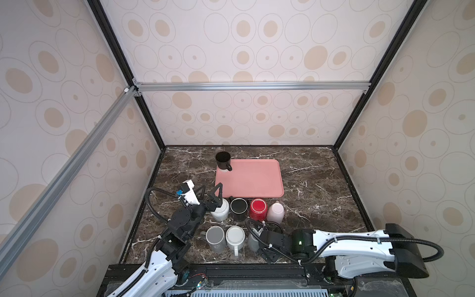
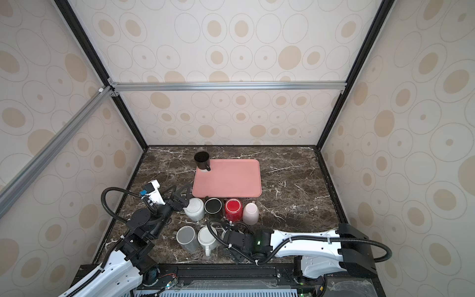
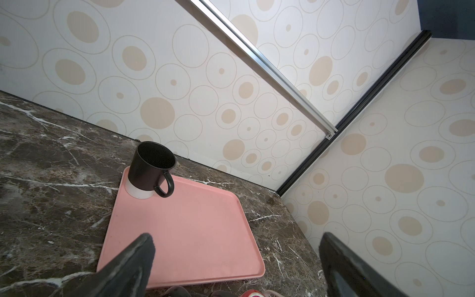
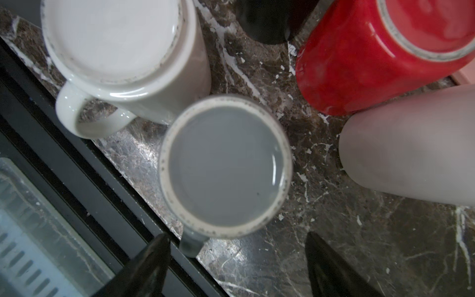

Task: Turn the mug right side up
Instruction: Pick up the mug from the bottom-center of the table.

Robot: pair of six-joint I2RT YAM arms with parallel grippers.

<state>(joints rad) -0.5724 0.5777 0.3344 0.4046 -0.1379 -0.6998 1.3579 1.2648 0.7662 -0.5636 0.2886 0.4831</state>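
1. Black mug (image 1: 223,160) stands upright on the tray's (image 1: 254,180) far left corner: apparently finished.
2. Grey mug (image 4: 226,167), right end of near row, sits base-up on the desk (image 4: 334,244), ungripped.
3. Right claw (image 4: 236,236) hovers above it, jaws apart; left claw (image 3: 236,236) apart, empty.
4. Remaining: grip, invert, set down.

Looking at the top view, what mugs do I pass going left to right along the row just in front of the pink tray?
In a top view, left to right: white ribbed mug → black mug → red mug → pale pink mug.
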